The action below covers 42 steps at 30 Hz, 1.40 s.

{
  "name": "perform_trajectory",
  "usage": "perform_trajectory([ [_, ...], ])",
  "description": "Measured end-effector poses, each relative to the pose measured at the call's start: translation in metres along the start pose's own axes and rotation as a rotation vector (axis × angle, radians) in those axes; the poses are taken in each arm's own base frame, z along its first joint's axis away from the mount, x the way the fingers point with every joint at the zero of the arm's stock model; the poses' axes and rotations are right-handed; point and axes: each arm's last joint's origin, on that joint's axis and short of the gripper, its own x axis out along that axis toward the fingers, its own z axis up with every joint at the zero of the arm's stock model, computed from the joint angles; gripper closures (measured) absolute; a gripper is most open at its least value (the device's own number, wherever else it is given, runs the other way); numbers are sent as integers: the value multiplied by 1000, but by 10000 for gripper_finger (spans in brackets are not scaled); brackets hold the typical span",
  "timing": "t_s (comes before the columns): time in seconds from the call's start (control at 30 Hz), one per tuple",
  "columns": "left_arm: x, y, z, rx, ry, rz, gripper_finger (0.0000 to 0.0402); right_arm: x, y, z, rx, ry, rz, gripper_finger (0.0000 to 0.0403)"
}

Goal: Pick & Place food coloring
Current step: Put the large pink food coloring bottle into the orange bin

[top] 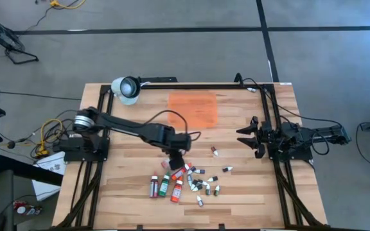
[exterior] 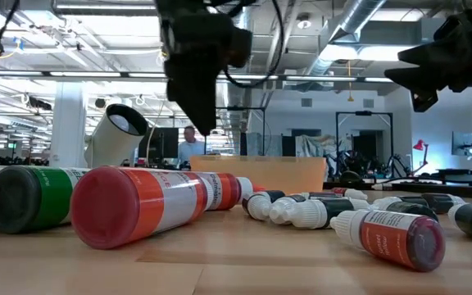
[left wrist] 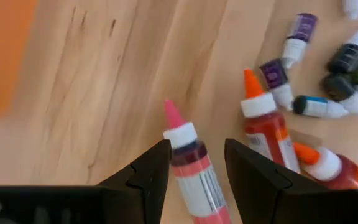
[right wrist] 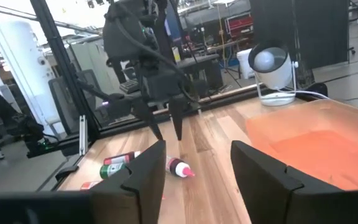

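At the surface's (top: 249,205) nine o'clock edge the left arm is mounted, and its left claw (top: 178,158) is reached toward the centre, poised above the heap. In the left wrist view its fingers (left wrist: 148,174) are seen parted on either side of a pink bottle (left wrist: 188,171) that lies flat between them; contact cannot be told, so the straddle is judged a line-up for a grasp. The food coloring (top: 185,181) is scattered toward six o'clock, with two strays (top: 215,151) nearer three o'clock. The orange bin (top: 193,107) lies toward twelve o'clock, judged the likely drop spot. At three o'clock the right claw (top: 248,137) is parked with fingers apart, nothing between them, kept clear of the work.
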Motion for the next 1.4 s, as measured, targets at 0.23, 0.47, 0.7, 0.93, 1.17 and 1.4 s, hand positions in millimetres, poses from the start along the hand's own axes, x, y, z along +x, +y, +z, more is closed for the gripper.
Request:
perform_trajectory([
  [0.23,27,7,13,10,119,6,253,0,0,0,0,3,2,206],
  [0.47,32,24,18,-34,156,-37,253,0,0,0,0,4,2,210],
  [0.7,37,31,17,-60,183,-132,253,0,0,0,0,4,2,209],
  [0.93,38,31,18,-68,170,-134,253,0,0,0,0,4,2,211],
  [1.17,62,30,15,-64,228,-124,253,0,0,-1,1,12,17,209],
  [1.4,65,30,13,-63,257,-118,253,1,0,-2,-2,32,20,211],
])
